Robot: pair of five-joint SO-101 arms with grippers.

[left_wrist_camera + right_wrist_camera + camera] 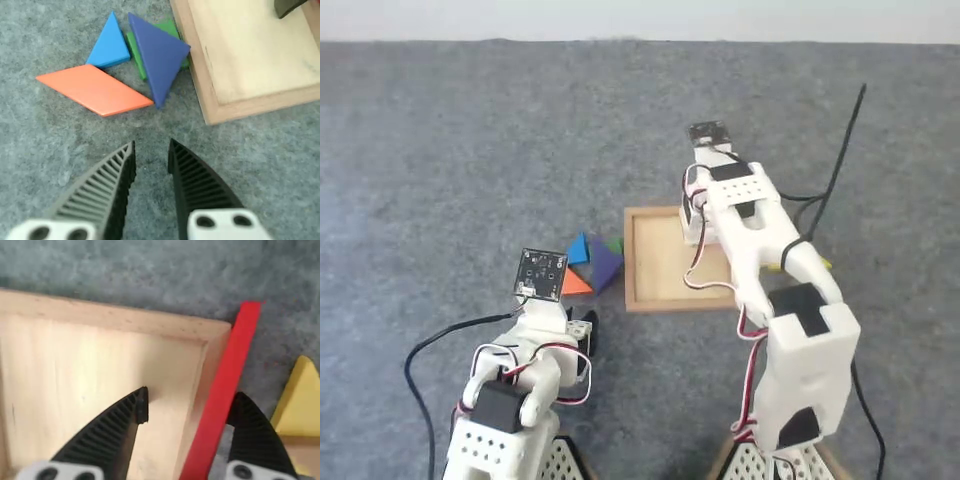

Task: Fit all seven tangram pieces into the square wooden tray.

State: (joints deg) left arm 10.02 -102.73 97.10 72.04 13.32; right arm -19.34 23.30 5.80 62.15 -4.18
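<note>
Grey, carpet-like cloth (440, 150) covers the worktop. In the high view the square wooden tray (632, 262) lies near its middle, and the part of its floor that shows is bare, so I judge the task barely begun. Just off the tray's left edge, a blue triangle (580, 248), a dark blue triangle (604, 266), a green piece (615, 243) and an orange parallelogram (576, 284) are bunched closely together. The left arm (515, 385) stands at the worktop's near edge facing them, while the right arm (760, 225) stretches over the tray's right side. In the left wrist view the left gripper (150, 147) hangs low over bare cloth near the orange parallelogram, its jaws a little apart and holding nothing, lined up, it seems, for a pick from the bunch. The dark blue triangle lies partly over the green piece, close to the tray's outer wall. In the right wrist view the right gripper (192, 402) has its jaws spread wide across the tray's wall by a corner, one finger inside over the floor and the other outside. Between them the red piece (227, 380) stands on edge along the wall's outer side, apparently propped there. A yellow piece (300, 405) lies just beyond it on the cloth. That stance suits closing on the red piece – though the wall shares the gap, so a squeeze would likely catch wood too.
</note>
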